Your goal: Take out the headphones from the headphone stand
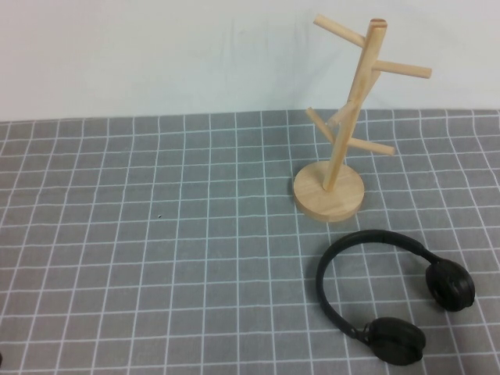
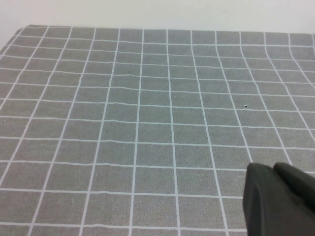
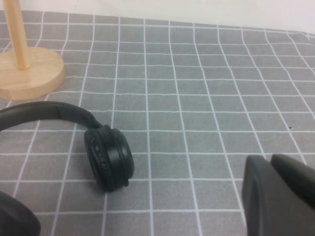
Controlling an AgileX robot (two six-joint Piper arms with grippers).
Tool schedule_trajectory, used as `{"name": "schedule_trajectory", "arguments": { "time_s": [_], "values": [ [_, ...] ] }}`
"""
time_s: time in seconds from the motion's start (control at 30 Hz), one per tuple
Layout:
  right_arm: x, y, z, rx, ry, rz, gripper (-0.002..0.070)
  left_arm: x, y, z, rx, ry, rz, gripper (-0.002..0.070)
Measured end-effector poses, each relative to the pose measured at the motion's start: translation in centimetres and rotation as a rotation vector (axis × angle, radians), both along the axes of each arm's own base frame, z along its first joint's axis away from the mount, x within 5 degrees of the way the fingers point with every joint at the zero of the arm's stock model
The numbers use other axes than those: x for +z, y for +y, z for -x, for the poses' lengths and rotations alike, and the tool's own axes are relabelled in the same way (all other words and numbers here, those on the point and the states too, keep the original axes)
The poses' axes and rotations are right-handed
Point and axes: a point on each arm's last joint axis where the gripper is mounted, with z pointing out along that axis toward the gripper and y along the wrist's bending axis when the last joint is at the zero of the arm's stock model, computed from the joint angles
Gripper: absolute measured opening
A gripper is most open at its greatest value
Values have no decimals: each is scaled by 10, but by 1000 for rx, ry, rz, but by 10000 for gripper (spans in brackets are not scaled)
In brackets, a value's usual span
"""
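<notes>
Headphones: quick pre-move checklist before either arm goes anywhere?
1. Headphones off the headphone stand, lying on the checked cloth: ok.
2. Stand upright, pegs bare: ok.
3. Headphones and stand base apart, not touching: ok.
4. Left gripper over bare cloth, holding nothing: ok; open or shut: cannot tell.
5. Right gripper beside one ear cup, not touching it: ok; open or shut: cannot tell.

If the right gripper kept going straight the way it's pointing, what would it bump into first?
Probably nothing but the checkered cloth. The right gripper points past the headphones and the stand, which sit off to one side; depth is unclear.
</notes>
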Motion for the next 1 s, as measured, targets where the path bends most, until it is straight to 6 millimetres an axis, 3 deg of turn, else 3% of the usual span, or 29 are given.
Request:
{"name": "schedule_trajectory", "arguments": {
  "time_s": [0.97, 1.0],
  "values": [
    [0, 0, 0, 0, 1, 0, -6, 0, 0, 0, 0, 0, 0, -4],
    [5, -1, 0, -11, -70, 11, -6, 0, 0, 0, 0, 0, 0, -4]
  ]
}}
